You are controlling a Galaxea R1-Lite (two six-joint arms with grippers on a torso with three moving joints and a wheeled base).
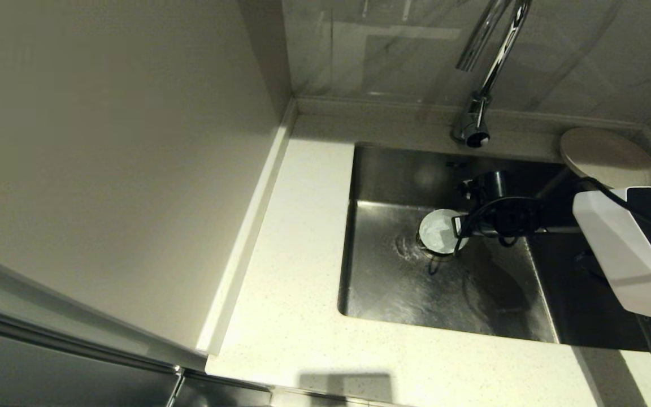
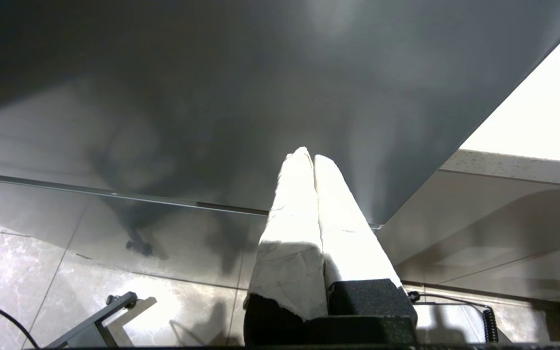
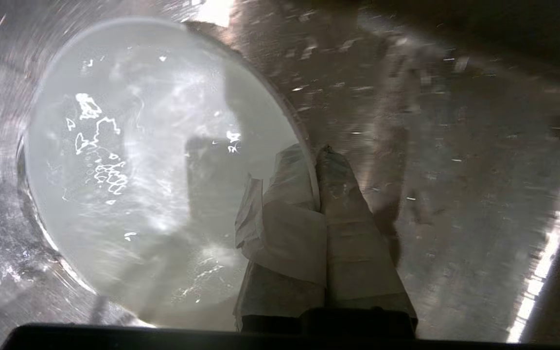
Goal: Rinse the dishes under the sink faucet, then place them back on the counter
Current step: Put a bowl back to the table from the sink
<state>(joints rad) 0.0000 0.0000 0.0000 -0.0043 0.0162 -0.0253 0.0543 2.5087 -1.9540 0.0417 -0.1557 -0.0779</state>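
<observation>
My right gripper (image 1: 460, 226) (image 3: 315, 155) reaches from the right into the steel sink (image 1: 393, 294) and is shut on the rim of the small white bowl (image 1: 437, 232) (image 3: 153, 165). One finger is inside the rim, the other outside. The bowl hangs over the sink floor near the drain and holds water. The chrome faucet (image 1: 481, 96) stands behind the sink, its spout curving up out of view. A beige plate (image 1: 608, 155) lies on the counter (image 1: 297, 271) at the back right. The lavender plate is out of view. My left gripper (image 2: 308, 155) is parked low beside a cabinet, shut and empty.
A tall pale wall panel (image 1: 105, 169) borders the counter on the left. The tiled backsplash (image 1: 393, 51) rises behind the faucet. A dark appliance front (image 2: 212, 97) and floor tiles (image 2: 42, 272) fill the left wrist view.
</observation>
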